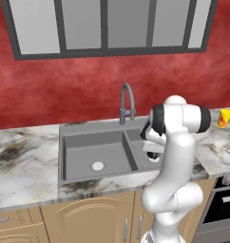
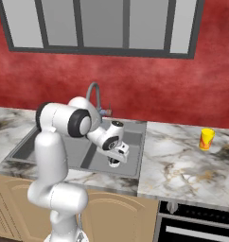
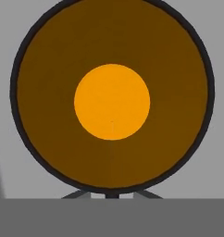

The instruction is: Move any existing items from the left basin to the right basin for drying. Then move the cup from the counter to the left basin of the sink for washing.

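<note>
1. Jar (image 3: 112, 102), black-rimmed with an orange centre, is seen from straight above in the hand view, over a plain grey floor. The gripper is empty above the jar, at the bottom of this view.
2. In the left base view the left basin (image 1: 83, 154) has a white drain and the arm bends down over the right basin (image 1: 138, 135), past the divider. The faucet (image 1: 127, 102) stands at the back edge of the sink. The yellow cup (image 1: 224, 118) is on the worktop (image 1: 22, 147) at its far right.
3. In the right base view the hand hangs low over the right basin, and the cup stands well apart on the right worktop.
</note>
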Tool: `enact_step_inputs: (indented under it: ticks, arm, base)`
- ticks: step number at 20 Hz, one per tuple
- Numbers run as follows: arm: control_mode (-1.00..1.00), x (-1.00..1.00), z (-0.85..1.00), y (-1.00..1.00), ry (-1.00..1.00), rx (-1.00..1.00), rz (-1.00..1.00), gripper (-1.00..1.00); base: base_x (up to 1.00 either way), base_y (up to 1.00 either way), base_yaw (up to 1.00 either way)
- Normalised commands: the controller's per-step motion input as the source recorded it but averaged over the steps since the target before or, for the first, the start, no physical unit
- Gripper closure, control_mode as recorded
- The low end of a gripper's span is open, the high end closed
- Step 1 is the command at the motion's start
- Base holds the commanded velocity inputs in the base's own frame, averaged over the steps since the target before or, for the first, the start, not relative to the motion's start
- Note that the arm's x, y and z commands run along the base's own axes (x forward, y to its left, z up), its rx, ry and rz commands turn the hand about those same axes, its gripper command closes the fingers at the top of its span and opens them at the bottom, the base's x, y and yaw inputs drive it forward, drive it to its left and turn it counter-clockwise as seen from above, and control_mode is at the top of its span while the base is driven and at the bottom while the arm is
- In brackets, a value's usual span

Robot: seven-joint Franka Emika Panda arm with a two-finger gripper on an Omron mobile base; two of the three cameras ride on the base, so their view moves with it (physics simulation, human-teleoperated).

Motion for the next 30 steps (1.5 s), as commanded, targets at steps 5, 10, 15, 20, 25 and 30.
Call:
enact_step_inputs:
  ticks: [5,10,15,20,25,30]
  arm:
    - [-1.0,0.23,-0.27,0.0,0.0,0.0,0.01,1.0]
    - [-1.0,0.14,-0.25,0.0,0.0,0.0,0.01,1.0]
    - [-1.0,0.0,-0.18,0.0,0.0,0.0,0.01,1.0]
    - [-1.0,0.0,-0.09,0.0,0.0,0.0,0.0,-1.0]
    - [-1.0,0.0,0.02,0.0,0.0,0.01,0.0,-1.0]
    - [-1.0,0.0,0.16,0.0,0.0,0.0,0.0,-1.0]
  base:
    - [0.0,0.0,0.0]
    - [0.0,0.0,0.0]
    - [0.0,0.0,0.0]
    - [0.0,0.0,0.0]
    - [0.0,0.0,0.0]
    - [0.0,0.0,0.0]
